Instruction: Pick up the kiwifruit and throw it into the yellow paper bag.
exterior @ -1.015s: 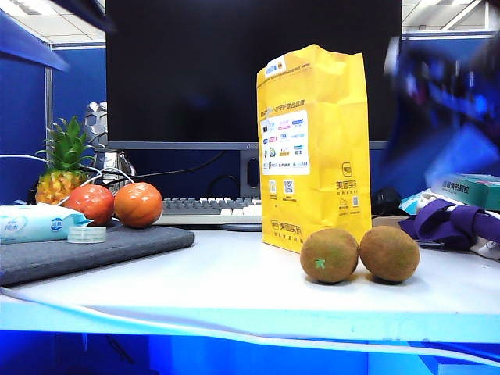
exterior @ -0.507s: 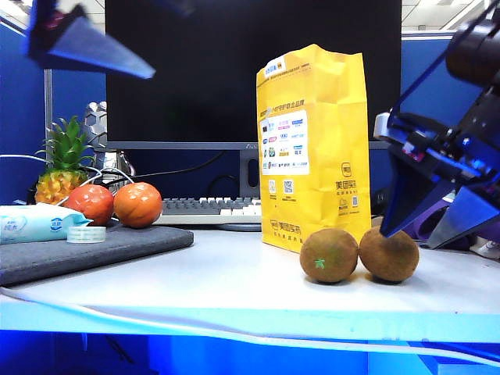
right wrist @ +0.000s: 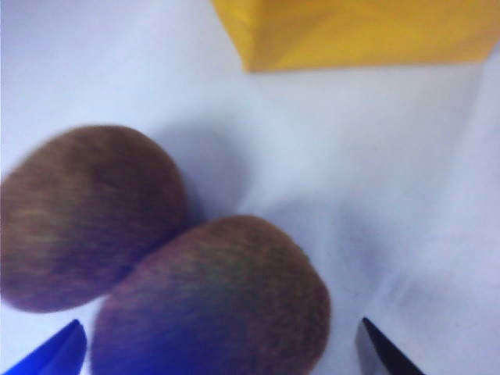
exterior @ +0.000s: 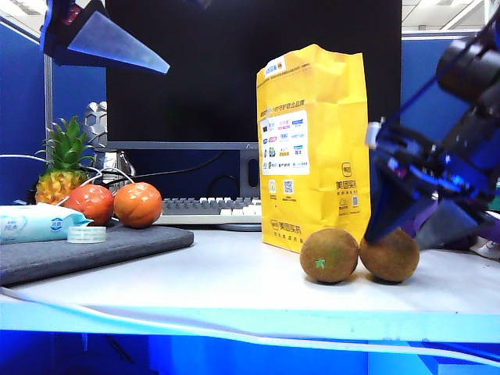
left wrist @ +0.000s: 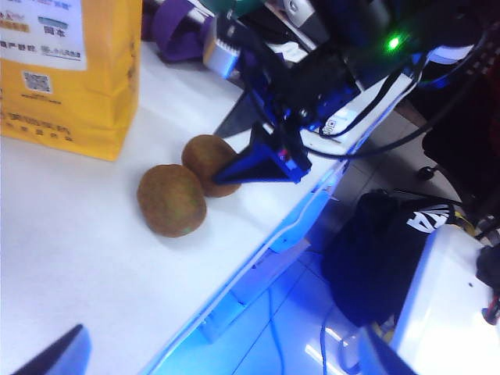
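Observation:
Two brown kiwifruit lie touching in front of the tall yellow paper bag [exterior: 315, 144]. The plain kiwifruit [exterior: 387, 259] is the right-hand one; its neighbour [exterior: 329, 255] bears a small green spot. My right gripper [exterior: 400, 236] is open and lowered over the plain kiwifruit [right wrist: 219, 305], one finger on each side, not closed on it. The right wrist view also shows the spotted one [right wrist: 86, 211] and the bag's base [right wrist: 351, 31]. My left gripper [exterior: 109, 39] hangs open high at the upper left, empty. From the left wrist view, the bag [left wrist: 70, 70] and the plain kiwifruit [left wrist: 205, 158] lie far below.
A pineapple [exterior: 62, 168], two orange-red fruits [exterior: 117, 205], a wipes pack [exterior: 35, 223] and a tape roll [exterior: 87, 234] sit on a grey mat [exterior: 117, 248] at the left. A keyboard [exterior: 211, 209] and monitor [exterior: 234, 70] stand behind. Purple cloth [exterior: 488, 226] lies at the far right.
My right gripper has come down from the upper right until its open fingers straddle the plain kiwifruit. My left gripper has swung into view at the upper left. The fruit and bag have not moved.

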